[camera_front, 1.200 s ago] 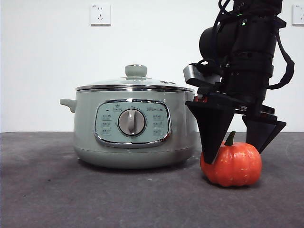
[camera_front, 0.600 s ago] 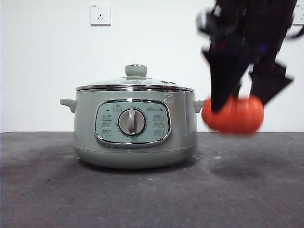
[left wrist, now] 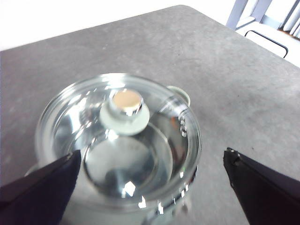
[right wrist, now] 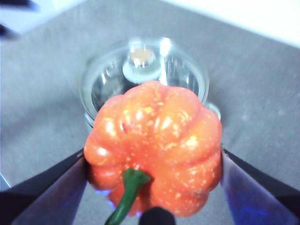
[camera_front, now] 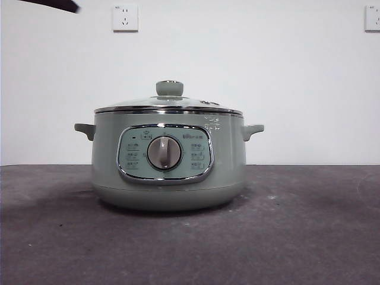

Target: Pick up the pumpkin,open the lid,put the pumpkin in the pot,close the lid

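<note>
The pale green pot [camera_front: 168,160] stands on the dark table with its glass lid [camera_front: 169,102] closed on it. My right gripper [right wrist: 153,154] is shut on the orange pumpkin [right wrist: 154,140] and holds it high in the air, above the front view's frame. The lid [right wrist: 143,70] shows below it in the right wrist view. My left gripper [left wrist: 152,154] is open and empty, hovering above and to the left of the lid [left wrist: 84,122], with its jaws spread wider than the green knob [left wrist: 124,110].
A black arm tip [camera_front: 53,5] shows at the front view's top left corner. Two wall sockets [camera_front: 125,17] [camera_front: 372,18] sit on the white wall behind. The table's rounded corner and a metal frame [left wrist: 262,37] lie beyond the pot.
The right gripper has lifted the pumpkin off the table beside the pot and risen out of the front view. A black arm tip has appeared at the top left.
</note>
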